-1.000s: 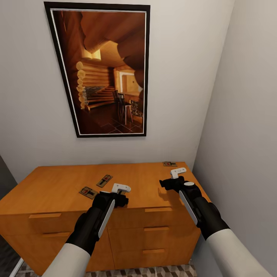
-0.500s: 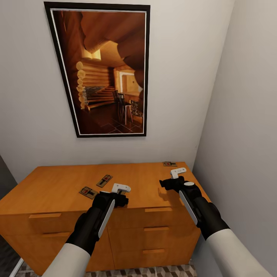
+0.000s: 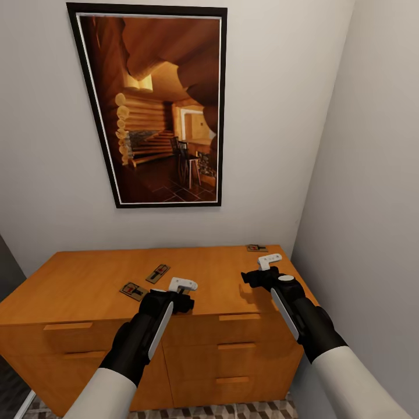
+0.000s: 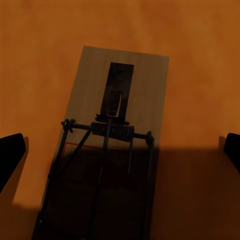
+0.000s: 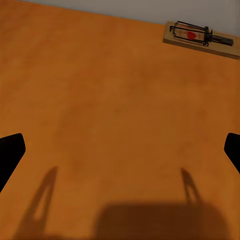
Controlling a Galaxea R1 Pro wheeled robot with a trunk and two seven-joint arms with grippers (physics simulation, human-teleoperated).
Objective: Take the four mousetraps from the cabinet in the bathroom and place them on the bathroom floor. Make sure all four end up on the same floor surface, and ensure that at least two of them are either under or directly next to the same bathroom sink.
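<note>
The room is a narrow corner closed in by a pale back wall (image 3: pixel 46 145) beyond both pincers and a plain side wall (image 3: pixel 372 174) just outward of the right gripper (image 3: pixel 256 278). On the back wall, high above the left gripper (image 3: pixel 185 299), hangs a tall black-framed picture (image 3: pixel 157 105) of a log-cabin interior in warm brown tones. Beneath both pincers stands an orange-brown wooden sideboard (image 3: pixel 87 285), pushed against the back wall and reaching the corner. Its drawer fronts carry slim bar handles (image 3: pixel 238 317) of the same colour. Below the sideboard shows a strip of tiled floor (image 3: pixel 233 410) with a brown, beige and white cube pattern. The light is soft and even, and it casts dim shadows on the wooden top.
</note>
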